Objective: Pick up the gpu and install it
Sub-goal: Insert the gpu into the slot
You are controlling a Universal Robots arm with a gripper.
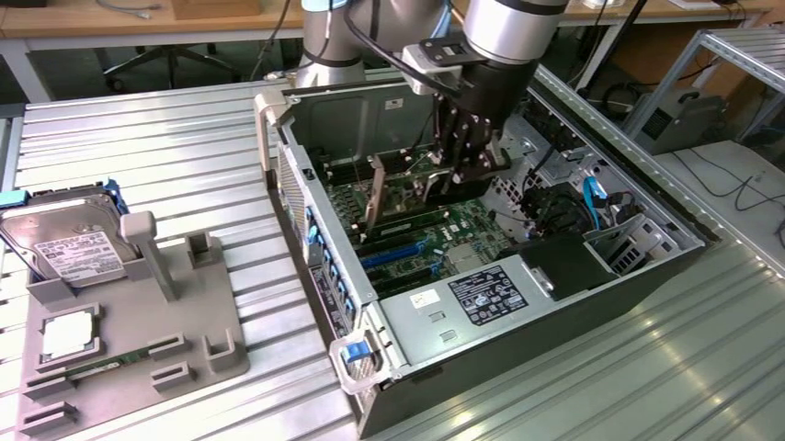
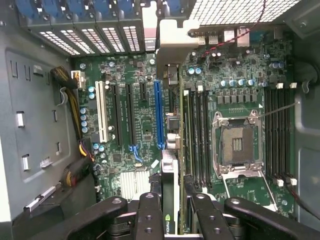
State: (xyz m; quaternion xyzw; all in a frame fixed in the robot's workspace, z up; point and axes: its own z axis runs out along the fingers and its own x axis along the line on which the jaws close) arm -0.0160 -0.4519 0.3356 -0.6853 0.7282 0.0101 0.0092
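Arm (image 1: 509, 37) points down, gripper (image 1: 460, 170) fingers (image 2: 150, 215) clamped inward

The table (image 1: 160, 156) is ribbed bare metal, claw (image 1: 462, 173) matt black, gpu (image 2: 170, 185) perhaps glossy.

Even, bright light (soft glare on the metal table (image 1: 165, 147)).

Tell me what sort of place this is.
Probably a robotics lab or workshop for computer assembly: a robot arm's gripper holds a graphics card inside an open computer case on a ribbed metal table, a tray beside it carries a hard drive, and desks stand behind.
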